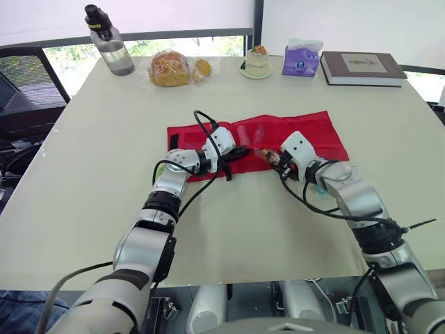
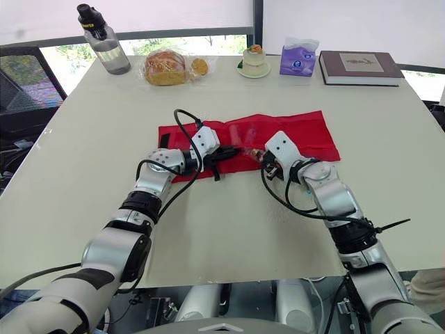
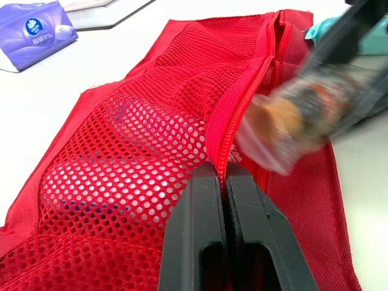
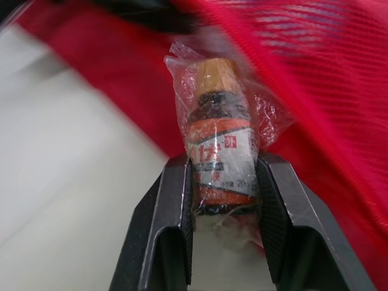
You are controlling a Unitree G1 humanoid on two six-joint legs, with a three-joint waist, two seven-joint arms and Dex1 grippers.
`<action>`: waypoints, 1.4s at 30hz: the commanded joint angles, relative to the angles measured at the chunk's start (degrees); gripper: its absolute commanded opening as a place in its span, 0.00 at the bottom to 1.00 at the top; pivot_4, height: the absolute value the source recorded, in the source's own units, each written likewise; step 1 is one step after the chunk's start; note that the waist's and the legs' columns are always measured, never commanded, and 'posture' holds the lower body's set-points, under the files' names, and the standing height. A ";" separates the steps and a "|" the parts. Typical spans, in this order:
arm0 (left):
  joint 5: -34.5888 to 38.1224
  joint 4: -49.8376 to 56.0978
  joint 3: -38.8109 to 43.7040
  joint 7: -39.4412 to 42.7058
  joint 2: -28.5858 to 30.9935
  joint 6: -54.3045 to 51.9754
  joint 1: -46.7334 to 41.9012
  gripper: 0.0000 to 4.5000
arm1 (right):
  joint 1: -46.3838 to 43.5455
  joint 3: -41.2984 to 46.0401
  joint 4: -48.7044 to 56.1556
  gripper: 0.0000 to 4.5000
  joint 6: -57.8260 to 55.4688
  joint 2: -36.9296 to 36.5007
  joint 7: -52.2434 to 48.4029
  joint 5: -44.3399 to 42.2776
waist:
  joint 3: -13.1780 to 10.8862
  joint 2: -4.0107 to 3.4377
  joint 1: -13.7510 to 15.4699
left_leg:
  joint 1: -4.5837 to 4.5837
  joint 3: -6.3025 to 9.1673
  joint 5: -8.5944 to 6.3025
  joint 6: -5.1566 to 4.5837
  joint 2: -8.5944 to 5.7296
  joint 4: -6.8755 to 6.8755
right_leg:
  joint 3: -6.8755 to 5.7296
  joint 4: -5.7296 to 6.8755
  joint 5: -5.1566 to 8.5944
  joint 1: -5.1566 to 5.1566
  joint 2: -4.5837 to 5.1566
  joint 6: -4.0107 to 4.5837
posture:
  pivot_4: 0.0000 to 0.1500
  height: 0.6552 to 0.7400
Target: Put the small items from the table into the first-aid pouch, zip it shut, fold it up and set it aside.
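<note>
A red first-aid pouch lies flat mid-table, its mesh pocket facing up and its zipper parted. My left gripper is shut on the pocket's zipper edge, holding it up. My right gripper is shut on a small brown bottle in clear wrap, orange cap forward. The bottle hangs right at the pocket's mouth, just off the left fingertips. Dark blue things show dimly through the mesh.
Along the far edge stand a water bottle, bagged bread, a small cake on a saucer, a purple tissue pack and a book. Black chairs stand off the left side.
</note>
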State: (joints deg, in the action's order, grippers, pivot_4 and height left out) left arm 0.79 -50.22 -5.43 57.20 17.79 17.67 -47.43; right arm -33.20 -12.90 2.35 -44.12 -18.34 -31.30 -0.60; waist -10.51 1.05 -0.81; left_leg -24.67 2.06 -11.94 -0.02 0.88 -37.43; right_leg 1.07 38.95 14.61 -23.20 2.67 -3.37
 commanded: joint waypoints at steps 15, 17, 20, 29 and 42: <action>0.74 4.94 -1.52 1.35 -2.77 -0.29 1.56 0.00 | -6.91 8.51 -9.40 0.20 -1.33 14.23 16.10 -1.68 | 0.01 -0.02 -0.09 | 0.00 0.00 0.00 0.00 0.00 0.02 | 0.00 0.01 0.00 -0.02 0.00 0.00 | 1.00 1.00; 0.84 5.29 -1.56 1.34 -2.79 -0.46 1.67 0.00 | -7.07 8.68 -9.94 0.31 -0.58 14.62 17.09 -1.48 | 0.01 -0.02 -0.07 | 0.00 0.00 0.00 0.00 0.00 0.03 | 0.00 0.01 0.00 -0.02 0.00 0.00 | 1.00 1.00; 0.86 5.53 -1.49 1.27 -2.67 -0.56 1.88 0.00 | -6.40 9.22 -9.44 0.62 -0.20 14.61 18.08 -1.57 | 0.01 -0.02 -0.02 | -0.02 0.00 0.00 0.00 0.00 0.04 | 0.00 0.00 0.00 -0.03 0.00 0.00 | 1.00 1.00; 1.41 4.97 -0.51 0.40 -2.38 -1.41 0.79 0.00 | 0.11 6.42 7.72 0.72 -10.91 10.49 15.98 -2.94 | 0.01 -0.02 -0.17 | -0.06 -0.01 0.00 -0.01 0.01 0.11 | 0.02 0.02 0.00 -0.12 0.00 0.01 | 1.00 1.00; 1.29 4.60 -0.91 0.91 -2.69 -1.11 0.80 0.00 | 5.57 4.57 16.18 0.42 -15.87 6.38 15.17 -3.75 | 0.01 -0.02 -0.15 | -0.06 -0.02 0.00 -0.01 0.01 0.10 | 0.02 0.00 0.00 -0.12 0.00 0.00 | 1.00 1.00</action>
State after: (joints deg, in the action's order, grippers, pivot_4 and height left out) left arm 1.30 -46.52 -6.27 57.72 15.40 15.68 -45.90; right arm -27.83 -8.35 16.46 -60.62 -11.97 -16.16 -4.07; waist -10.50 1.03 -0.96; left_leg -24.73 2.04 -11.94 -0.03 0.89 -37.33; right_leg 1.09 38.95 14.61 -23.32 2.67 -3.36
